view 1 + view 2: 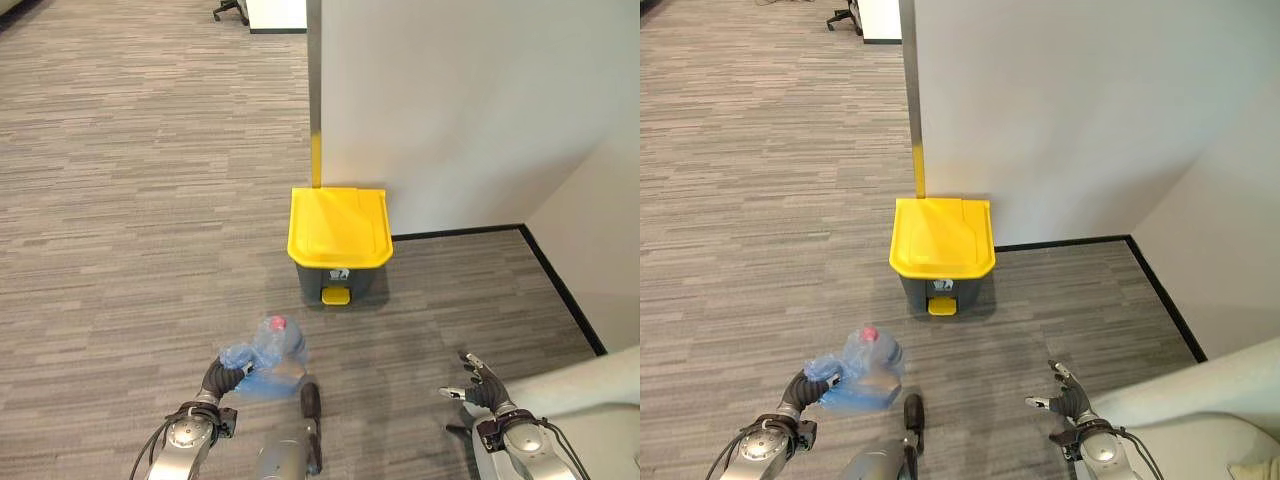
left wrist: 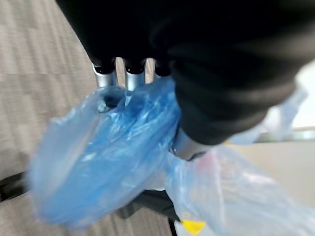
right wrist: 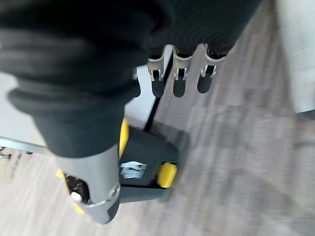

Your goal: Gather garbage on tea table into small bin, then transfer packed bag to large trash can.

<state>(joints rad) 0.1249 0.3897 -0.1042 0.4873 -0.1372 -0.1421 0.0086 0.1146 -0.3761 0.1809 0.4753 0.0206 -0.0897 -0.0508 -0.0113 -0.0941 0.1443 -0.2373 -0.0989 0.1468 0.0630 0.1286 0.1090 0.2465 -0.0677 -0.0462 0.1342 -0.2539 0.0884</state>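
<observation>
A translucent blue garbage bag [image 1: 268, 356] with a red-capped bottle inside hangs from my left hand [image 1: 222, 377], low above the carpet at the lower left. In the left wrist view the bag's [image 2: 113, 147] gathered neck is bunched under the curled fingers [image 2: 129, 77] of that hand. The large trash can [image 1: 337, 243], grey with a shut yellow lid and a yellow pedal, stands ahead against the white wall; it also shows in the right wrist view [image 3: 142, 162]. My right hand [image 1: 480, 385] hovers at the lower right with relaxed fingers [image 3: 179, 78], holding nothing.
A white wall [image 1: 470, 110] with a black skirting runs behind and to the right of the can, forming a corner. Grey striped carpet [image 1: 130, 200] stretches to the left. A chair base [image 1: 230, 10] sits far back.
</observation>
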